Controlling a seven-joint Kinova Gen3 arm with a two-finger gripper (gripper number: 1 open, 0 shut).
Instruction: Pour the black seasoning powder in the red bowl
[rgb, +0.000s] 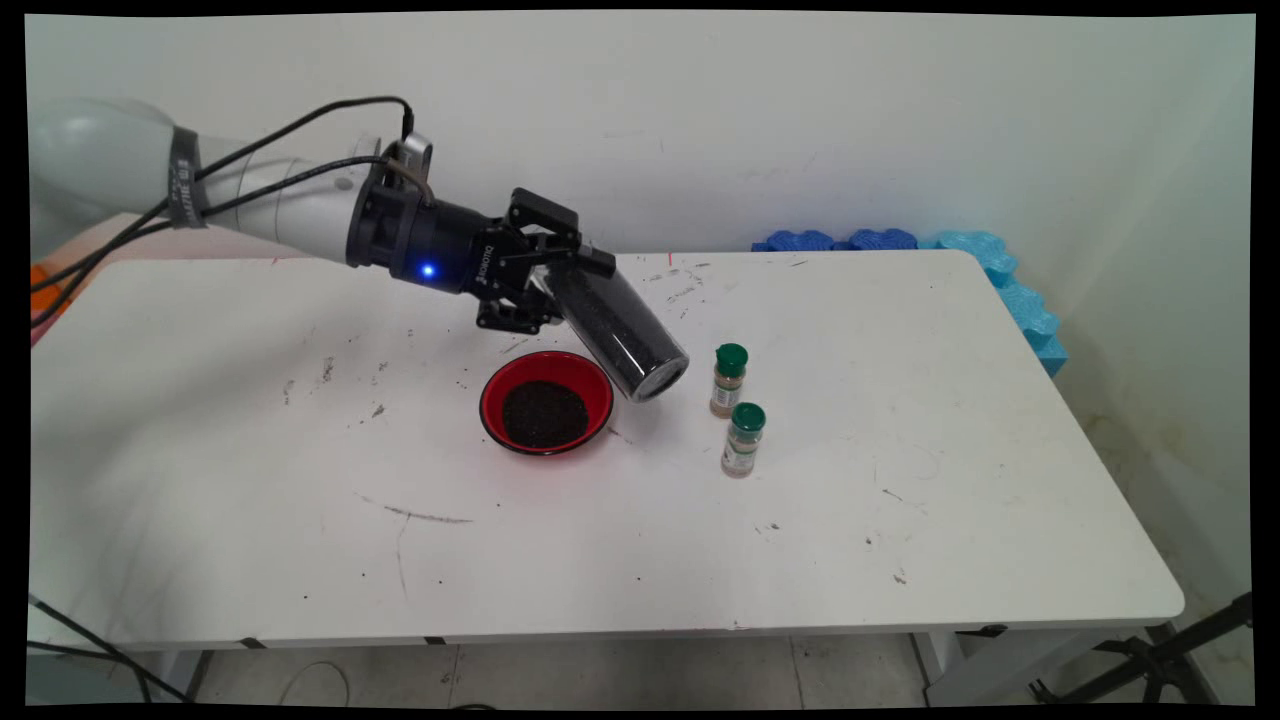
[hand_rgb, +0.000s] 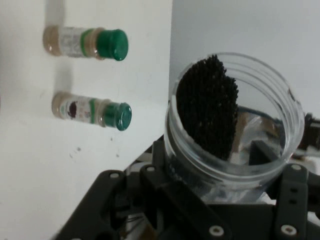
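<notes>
Main view: the gripper (rgb: 556, 268) clamps one clear jar (rgb: 622, 333) of dark grains, tilted at centre frame above one red bowl (rgb: 546, 402); two green-capped spice bottles (rgb: 729, 380) (rgb: 743, 440) stand right of it. Hand view: one open-mouthed jar (hand_rgb: 232, 125) at right, fingers visible on both sides of it; both bottles (hand_rgb: 85, 43) (hand_rgb: 91, 111) upper left.

Two green-capped spice bottles (rgb: 729, 380) (rgb: 742, 440) stand near a red bowl (rgb: 546, 402) of dark grains on the white table (rgb: 900, 520).

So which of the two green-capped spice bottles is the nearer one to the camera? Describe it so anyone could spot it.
Start at the red bowl of dark grains near the middle of the white table. To its right stand two small bottles; the one meant is the spice bottle closer to the table's front edge, lower in the main view than its twin.
</notes>
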